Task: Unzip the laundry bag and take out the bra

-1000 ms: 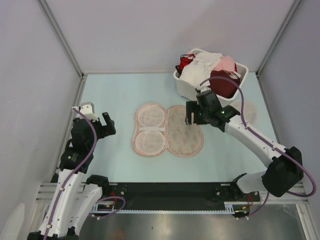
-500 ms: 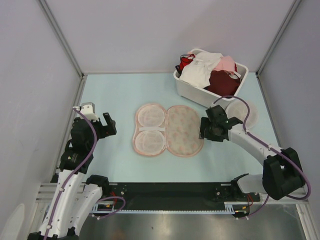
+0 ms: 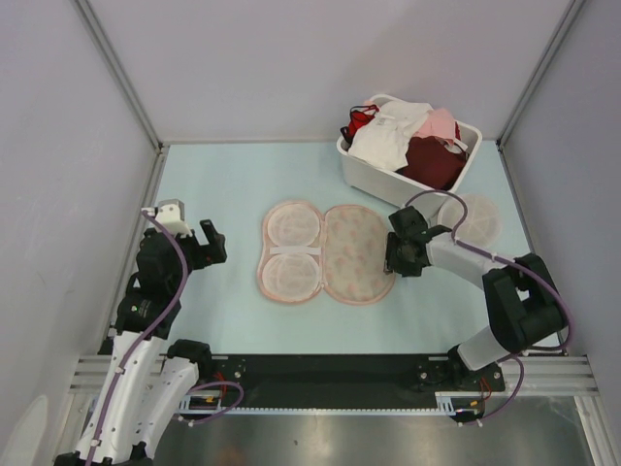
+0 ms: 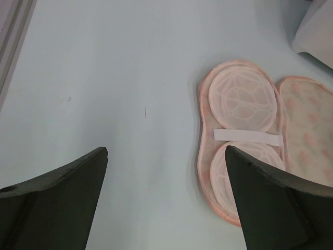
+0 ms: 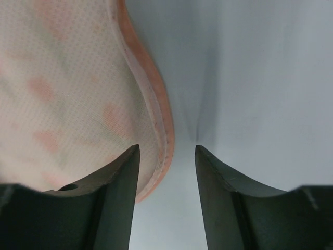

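The laundry bag (image 3: 325, 252) lies unzipped and spread flat mid-table. Its left half shows two round mesh cups and a white strap, its right half the leaf print. It also shows in the left wrist view (image 4: 244, 130) and the right wrist view (image 5: 62, 78). My right gripper (image 3: 393, 262) is open and empty, low over the bag's right rim, which lies between its fingers (image 5: 166, 148). My left gripper (image 3: 212, 243) is open and empty, left of the bag with bare table between its fingers (image 4: 166, 151). A white cloth (image 3: 388, 131) lies in the bin.
A white bin (image 3: 374, 175) at the back right holds a white cloth, a dark red garment (image 3: 432, 160) and a pale pink one (image 3: 439, 124). A round white mesh disc (image 3: 477, 218) lies on the table behind my right arm. Grey walls enclose the table.
My right gripper has moved from beside the bin toward me and down to the bag's right rim. The left arm and the bag have not moved.
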Available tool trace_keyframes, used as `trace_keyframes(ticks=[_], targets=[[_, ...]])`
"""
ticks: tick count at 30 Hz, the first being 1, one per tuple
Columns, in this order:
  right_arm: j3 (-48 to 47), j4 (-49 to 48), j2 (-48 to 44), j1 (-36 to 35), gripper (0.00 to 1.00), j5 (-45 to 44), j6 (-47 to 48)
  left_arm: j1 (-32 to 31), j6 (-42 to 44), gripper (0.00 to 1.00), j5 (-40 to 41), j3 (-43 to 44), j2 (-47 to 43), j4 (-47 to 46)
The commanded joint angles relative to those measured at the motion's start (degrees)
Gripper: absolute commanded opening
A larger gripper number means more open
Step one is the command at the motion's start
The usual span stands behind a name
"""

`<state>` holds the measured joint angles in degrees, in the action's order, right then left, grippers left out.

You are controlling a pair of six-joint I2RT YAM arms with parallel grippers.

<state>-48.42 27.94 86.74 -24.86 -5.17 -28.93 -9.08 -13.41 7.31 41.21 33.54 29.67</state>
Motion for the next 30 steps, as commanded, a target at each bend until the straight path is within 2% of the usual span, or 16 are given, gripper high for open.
trace_keyframes(ticks=[1, 9, 19, 25, 30], targets=[[-1.2, -2.9, 2.5, 0.5, 0.49, -1.8, -1.2, 0.5, 1.2, 1.00, -0.6, -0.3, -0.8, -1.9], [-1.9, -2.3, 4.7, 0.4, 0.37, -3.4, -1.0, 0.5, 1.2, 1.00, -1.0, -0.3, -0.6, -1.9], [-2.9, -0.6, 4.4, 0.5, 0.00, -4.8, -0.3, 0.5, 1.2, 1.00, -1.2, -0.3, -0.4, -2.1], [-4.8, 3.3, 1.9, 0.9, 0.00, -6.9, 0.5, 0.5, 1.2, 1.00, -1.1, -0.3, -0.2, -2.0], [-7.3, 7.8, -4.5, 2.4, 0.00, -8.8, 1.6, 0.5, 1.2, 1.00, -1.0, -0.3, -0.2, -2.0]])
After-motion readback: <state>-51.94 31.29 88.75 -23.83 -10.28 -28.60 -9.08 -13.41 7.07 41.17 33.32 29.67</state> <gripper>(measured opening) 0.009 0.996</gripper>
